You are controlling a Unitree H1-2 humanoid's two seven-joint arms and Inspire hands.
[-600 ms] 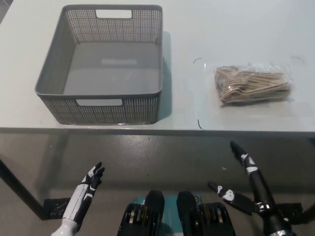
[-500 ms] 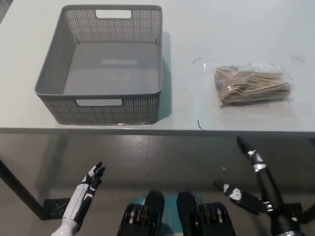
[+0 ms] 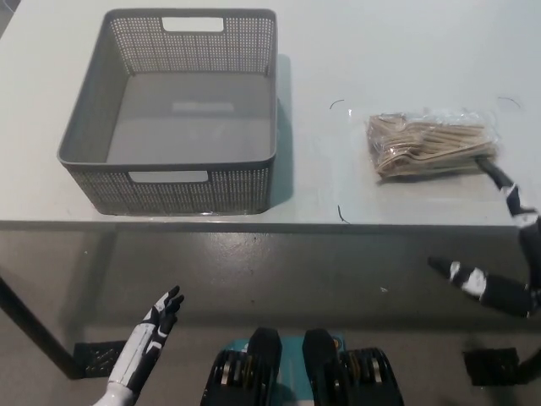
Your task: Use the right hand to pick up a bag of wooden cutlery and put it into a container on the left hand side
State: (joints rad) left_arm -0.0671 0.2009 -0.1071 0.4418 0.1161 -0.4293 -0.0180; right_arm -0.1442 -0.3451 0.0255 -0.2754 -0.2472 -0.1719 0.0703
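Note:
A clear bag of wooden cutlery (image 3: 432, 145) lies flat on the white table (image 3: 338, 51), right of centre. My black right hand (image 3: 507, 245) is open at the right edge, fingers spread; one fingertip reaches up to the bag's lower right corner, the thumb points left below the table edge. The grey mesh basket (image 3: 101, 169) stands on the table's left side, with nothing inside it. My white left hand (image 3: 149, 338) rests low at the lower left, below the table, fingers straight and apart.
The table's front edge (image 3: 270, 225) runs across the middle of the view, with dark floor beneath it. Thin black corner marks (image 3: 340, 213) frame the spot where the bag lies.
My right hand has risen and swung right, from below the table edge up to the bag's lower right corner. The left hand has barely shifted.

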